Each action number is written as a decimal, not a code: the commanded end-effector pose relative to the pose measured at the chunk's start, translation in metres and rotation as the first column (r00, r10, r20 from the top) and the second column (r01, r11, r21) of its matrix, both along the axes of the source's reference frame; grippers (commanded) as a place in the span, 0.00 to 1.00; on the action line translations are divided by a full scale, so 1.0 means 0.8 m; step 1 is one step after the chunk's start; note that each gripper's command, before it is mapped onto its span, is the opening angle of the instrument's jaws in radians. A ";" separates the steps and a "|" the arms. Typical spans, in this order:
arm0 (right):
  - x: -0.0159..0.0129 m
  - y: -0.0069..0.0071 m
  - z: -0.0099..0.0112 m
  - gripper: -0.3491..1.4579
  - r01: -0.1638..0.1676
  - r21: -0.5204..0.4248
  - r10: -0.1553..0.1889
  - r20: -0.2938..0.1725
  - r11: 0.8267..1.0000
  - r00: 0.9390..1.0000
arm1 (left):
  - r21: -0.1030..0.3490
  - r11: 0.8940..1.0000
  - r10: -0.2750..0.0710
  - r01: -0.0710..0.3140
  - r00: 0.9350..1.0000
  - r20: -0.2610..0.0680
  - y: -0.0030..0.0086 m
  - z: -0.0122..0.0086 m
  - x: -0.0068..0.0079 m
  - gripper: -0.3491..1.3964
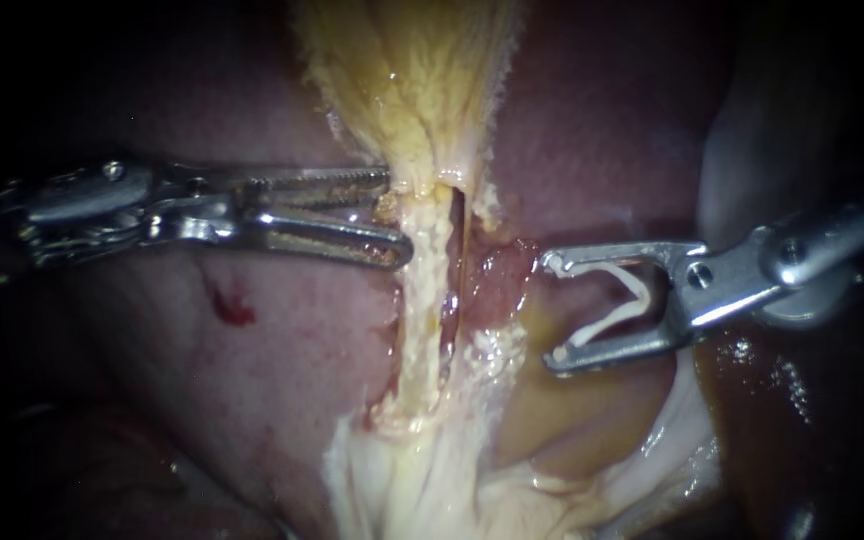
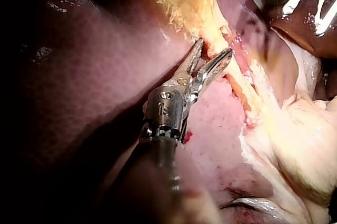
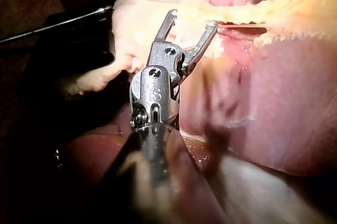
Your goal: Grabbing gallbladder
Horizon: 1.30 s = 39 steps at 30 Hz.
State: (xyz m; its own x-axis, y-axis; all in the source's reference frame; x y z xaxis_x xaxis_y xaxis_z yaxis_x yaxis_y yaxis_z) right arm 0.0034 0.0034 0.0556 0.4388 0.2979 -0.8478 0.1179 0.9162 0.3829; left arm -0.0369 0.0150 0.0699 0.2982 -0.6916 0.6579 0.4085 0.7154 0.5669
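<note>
My left instrument [image 1: 399,213] has its jaws apart, tips against the spot where the yellowish gallbladder [image 1: 407,90] narrows into a tube [image 1: 422,300] (nothing gripped). My right instrument [image 1: 554,310] waits beside that tube, its wide-set jaws holding a white clip [image 1: 612,320].

Two instruments are in sight — the left instrument [image 1: 399,212] and the right instrument [image 1: 552,310] — and each ends in two jaws, four jaws in all. One white clip [image 1: 637,303] sits between the right pair, touching both. There is one liver [image 1: 282,390], one pale yellow strand of tissue [image 1: 422,300] running down it, and one small red spot [image 1: 235,310] on its surface.
</note>
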 end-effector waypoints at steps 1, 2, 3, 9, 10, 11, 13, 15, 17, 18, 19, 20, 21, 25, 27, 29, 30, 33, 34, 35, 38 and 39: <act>0.0000 0.0000 0.0000 0.45 0.000 0.000 0.000 0.000 1.000 1.000 | -0.001 1.000 0.004 -0.004 1.000 -0.003 0.0000 0.0003 0.0002 0.29; 0.0000 0.0000 0.0000 0.45 0.000 0.000 0.000 0.000 1.000 1.000 | 0.005 1.000 0.004 -0.004 1.000 -0.008 0.0000 0.0005 0.0003 0.27; 0.0000 0.0000 0.0000 0.45 0.000 0.000 0.000 0.000 1.000 1.000 | 0.006 1.000 0.005 -0.005 1.000 -0.010 0.0000 0.0007 0.0003 0.25; 0.0000 0.0000 0.0000 0.45 0.000 0.000 0.000 0.000 1.000 1.000 | 0.029 1.000 0.002 -0.001 1.000 -0.020 0.0000 0.0010 0.0008 0.00; 0.0000 0.0000 -0.0001 0.45 0.000 0.000 0.000 0.000 1.000 1.000 | 0.036 0.999 0.000 0.000 1.000 -0.022 0.0000 0.0008 0.0008 0.00; 0.0000 0.0000 -0.0001 0.45 0.000 0.000 0.000 0.000 1.000 1.000 | 0.036 0.999 0.000 0.001 1.000 -0.022 0.0000 0.0007 0.0009 0.00; 0.0000 0.0000 -0.0001 0.45 0.000 0.000 0.000 0.000 1.000 1.000 | 0.042 0.999 -0.004 0.005 1.000 -0.025 0.0000 0.0003 0.0009 0.00; 0.0000 0.0000 -0.0001 0.45 0.000 0.000 0.000 0.000 1.000 1.000 | 0.049 0.999 0.005 -0.005 1.000 -0.018 0.0000 -0.0002 0.0010 0.00; 0.0000 0.0000 -0.0001 0.45 0.000 0.000 0.000 0.000 1.000 1.000 | 0.061 0.998 0.012 -0.011 1.000 -0.009 0.0000 -0.0009 0.0012 0.00; 0.0000 -0.0001 -0.0001 0.45 0.000 0.000 0.000 0.000 1.000 1.000 | 0.064 0.998 0.014 -0.014 1.000 -0.007 0.0001 -0.0012 0.0013 0.00; 0.0000 0.0000 -0.0001 0.45 0.000 0.000 0.000 0.000 1.000 1.000 | 0.066 0.998 0.017 -0.016 1.000 -0.004 0.0002 -0.0016 0.0013 0.00; 0.0000 0.0000 -0.0001 0.45 0.000 0.000 0.000 0.000 1.000 1.000 | 0.075 0.997 0.016 -0.016 1.000 -0.001 0.0003 -0.0022 0.0014 0.00; 0.0000 0.0000 -0.0001 0.45 0.000 0.000 0.000 0.000 1.000 1.000 | 0.077 0.997 0.017 -0.017 1.000 0.000 0.0005 -0.0027 0.0015 0.00; 0.0000 -0.0001 -0.0001 0.45 0.001 0.000 -0.001 0.000 1.000 1.000 | 0.092 0.996 0.023 -0.023 1.000 0.008 0.0017 -0.0053 0.0022 0.00; -0.0001 -0.0001 -0.0001 0.45 0.001 0.000 -0.001 0.000 1.000 1.000 | 0.100 0.995 0.025 -0.026 1.000 0.013 0.0024 -0.0070 0.0028 0.00; -0.0002 -0.0001 0.0000 0.45 0.001 0.000 -0.001 0.000 1.000 1.000 | 0.109 0.994 0.029 -0.031 0.999 0.019 0.0031 -0.0085 0.0034 0.00; -0.0002 -0.0001 0.0000 0.45 0.001 0.000 -0.001 0.000 1.000 1.000 | 0.110 0.993 0.027 -0.028 1.000 0.014 0.0033 -0.0091 0.0037 0.00; -0.0003 -0.0001 0.0000 0.45 0.001 0.000 -0.001 0.000 1.000 1.000 | 0.110 0.994 0.015 -0.016 1.000 0.017 0.0040 -0.0107 0.0049 0.00; -0.0003 -0.0001 -0.0001 0.45 0.001 0.000 -0.001 0.000 1.000 1.000 | 0.110 0.994 0.012 -0.014 1.000 0.019 0.0042 -0.0110 0.0052 0.00; -0.0003 -0.0001 -0.0001 0.45 0.001 0.000 -0.001 0.000 1.000 1.000 | 0.110 0.994 0.009 -0.011 1.000 0.021 0.0044 -0.0113 0.0056 0.00; -0.0004 -0.0001 -0.0001 0.45 0.002 0.000 -0.002 0.000 1.000 1.000 | 0.114 0.993 -0.004 0.001 1.000 0.029 0.0049 -0.0123 0.0067 0.00; -0.0004 -0.0001 -0.0001 0.45 0.002 0.000 -0.002 0.000 1.000 1.000 | 0.115 0.993 -0.007 0.003 1.000 0.030 0.0051 -0.0127 0.0071 0.00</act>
State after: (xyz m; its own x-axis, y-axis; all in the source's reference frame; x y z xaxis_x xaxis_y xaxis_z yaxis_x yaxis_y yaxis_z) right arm 0.0031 0.0034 0.0555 0.4391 0.2972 -0.8479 0.1195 0.9160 0.3830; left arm -0.0310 0.0192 0.0595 0.2721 -0.7639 0.5852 0.3941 0.6432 0.6565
